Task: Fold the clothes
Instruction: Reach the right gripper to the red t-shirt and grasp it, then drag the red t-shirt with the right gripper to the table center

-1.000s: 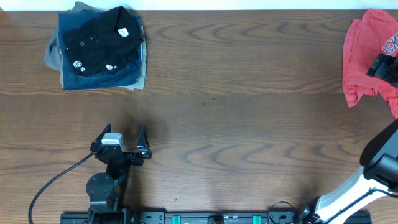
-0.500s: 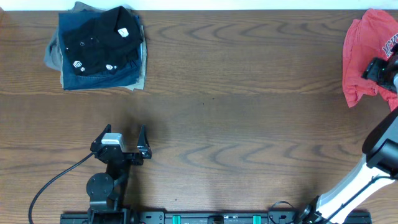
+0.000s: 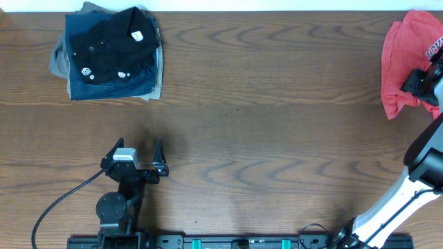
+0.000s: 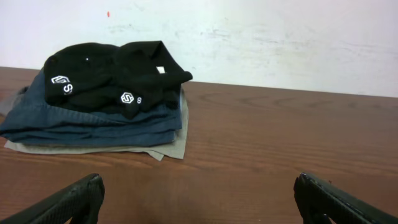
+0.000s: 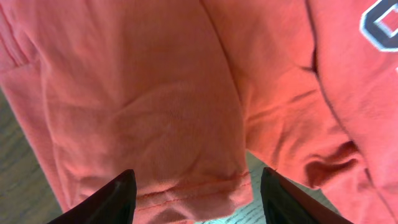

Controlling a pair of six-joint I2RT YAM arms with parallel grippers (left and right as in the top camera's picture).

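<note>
The clothes [image 3: 398,52], a red-orange T-shirt with printed lettering, lie crumpled at the far right edge of the table. My right gripper [image 3: 417,79] is down on the shirt's near part. In the right wrist view a hemmed fold of the clothes [image 5: 155,93] lies between the fingers of the right gripper [image 5: 196,186]. The jaws stand apart, and a strip of table shows beside the right finger. My left gripper [image 3: 138,145] rests open near the front left, far from the shirt. The left gripper [image 4: 198,185] has only bare wood between its fingers.
A folded pile sits at the back left: a black shirt with small white logos [image 3: 111,41] [image 4: 112,74] on top of blue [image 4: 87,121] and khaki garments. A black cable [image 3: 55,207] runs from the left arm's wrist. A white wall stands behind the table.
The right gripper has shifted slightly left and toward the front over the shirt, and its jaws have narrowed around the fold. The left arm has not moved.
</note>
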